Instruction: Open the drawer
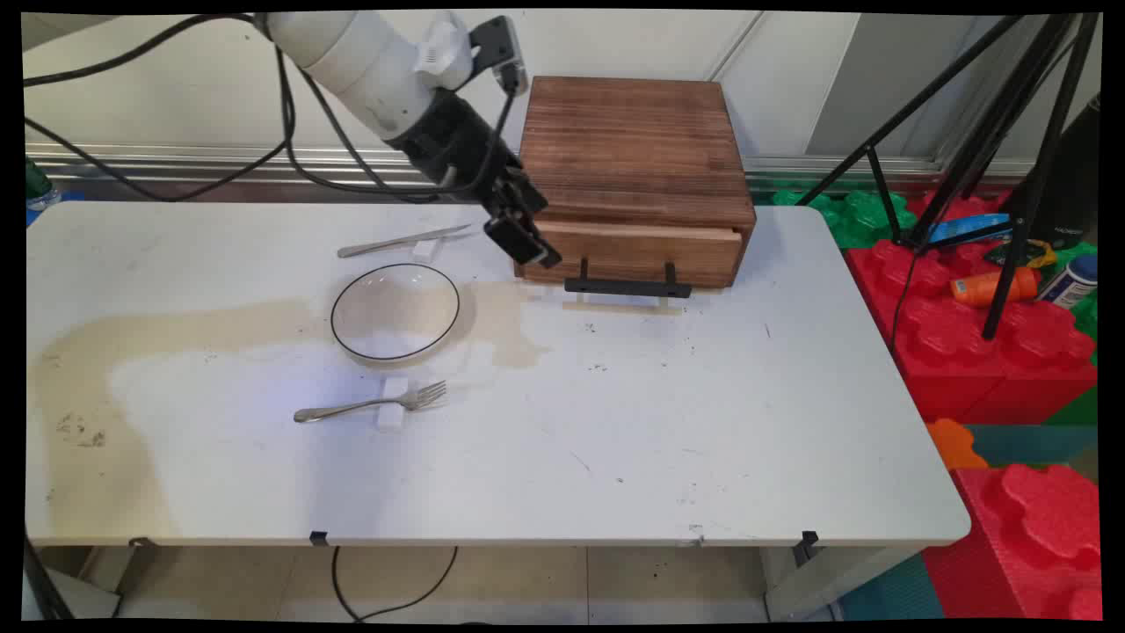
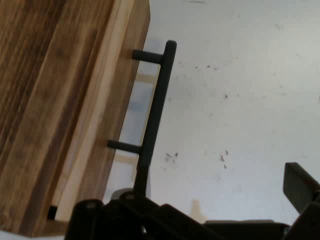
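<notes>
Gripper [image 1: 525, 236] hung at box's [image 1: 635, 158] left front corner, beside your handle [image 1: 627, 286]; fingers apart, empty.

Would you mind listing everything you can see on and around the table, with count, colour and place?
wooden drawer box: 1, brown, far middle of the table, drawer front facing the camera
drawer handle: 1, black bar, on the drawer front, low
bowl: 1, clear with a dark rim, left of the box
knife: 1, silver, behind the bowl, on a small white rest
fork: 1, silver, in front of the bowl, across a small white rest
table: 1, white, with the arm's tan shadow on its left part
foam blocks: several, red and green, on the floor at right
tripod: 1, black, at right
gripper: 1, black, at the box's left front corner, open
</notes>
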You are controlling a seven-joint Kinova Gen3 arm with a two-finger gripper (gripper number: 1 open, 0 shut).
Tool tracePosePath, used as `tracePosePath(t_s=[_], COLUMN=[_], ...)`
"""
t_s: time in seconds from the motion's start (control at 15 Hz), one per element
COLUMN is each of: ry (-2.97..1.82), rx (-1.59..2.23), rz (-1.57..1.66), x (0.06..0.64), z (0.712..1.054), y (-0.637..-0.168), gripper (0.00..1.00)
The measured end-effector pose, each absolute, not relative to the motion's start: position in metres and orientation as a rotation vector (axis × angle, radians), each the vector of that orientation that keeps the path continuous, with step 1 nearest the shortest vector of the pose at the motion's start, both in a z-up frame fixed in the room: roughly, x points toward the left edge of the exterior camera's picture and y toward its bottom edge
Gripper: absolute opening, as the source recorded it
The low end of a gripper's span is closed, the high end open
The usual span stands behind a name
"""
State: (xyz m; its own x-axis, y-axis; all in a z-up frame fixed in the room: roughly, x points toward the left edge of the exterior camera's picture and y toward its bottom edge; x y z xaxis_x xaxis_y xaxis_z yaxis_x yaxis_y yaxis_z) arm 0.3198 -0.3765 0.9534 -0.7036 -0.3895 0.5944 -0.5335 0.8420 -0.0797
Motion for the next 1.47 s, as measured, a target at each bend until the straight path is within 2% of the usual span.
tracePosePath(t_s=[0.67,1.47], ry=[-2.488,-2.551], rx=[0.608,0.581], rz=[0.329,0.280], x=[0.272,0.228], z=[0.940,0.892], y=[-0.409,-0.446], gripper=[1.00,1.00])
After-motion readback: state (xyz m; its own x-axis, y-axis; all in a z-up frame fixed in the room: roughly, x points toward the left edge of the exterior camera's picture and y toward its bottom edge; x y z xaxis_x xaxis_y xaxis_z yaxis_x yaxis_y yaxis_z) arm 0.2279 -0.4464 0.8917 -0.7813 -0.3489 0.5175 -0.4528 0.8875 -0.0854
